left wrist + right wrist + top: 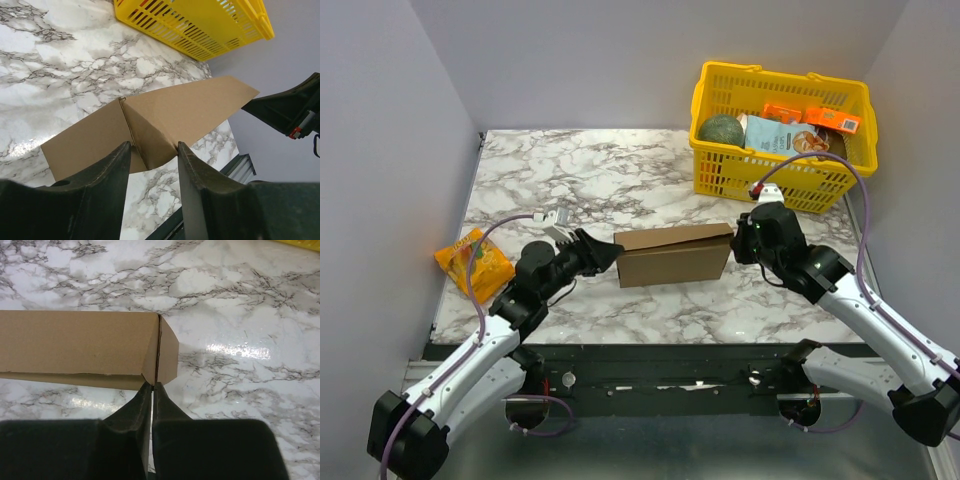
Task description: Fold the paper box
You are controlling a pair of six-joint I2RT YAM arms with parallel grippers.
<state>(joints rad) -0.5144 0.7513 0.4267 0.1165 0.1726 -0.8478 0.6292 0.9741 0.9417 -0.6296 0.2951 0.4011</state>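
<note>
The paper box (pixel 675 255) is plain brown cardboard and lies mid-table as a long low shape with its top panel raised. My left gripper (pixel 605 250) is at its left end. In the left wrist view that gripper (pixel 154 146) is open, and its tips straddle the lower edge of a folded end flap of the box (pixel 165 120) without closing on it. My right gripper (pixel 738 243) is at the right end. In the right wrist view it (pixel 152 386) is shut to a thin slit, its tips touching the bottom corner of the box's (pixel 75 345) end flap.
A yellow plastic basket (pixel 780 170) with groceries stands at the back right, just behind the right arm. An orange snack packet (pixel 472 263) lies at the table's left edge beside the left arm. White walls close in the left, back and right sides.
</note>
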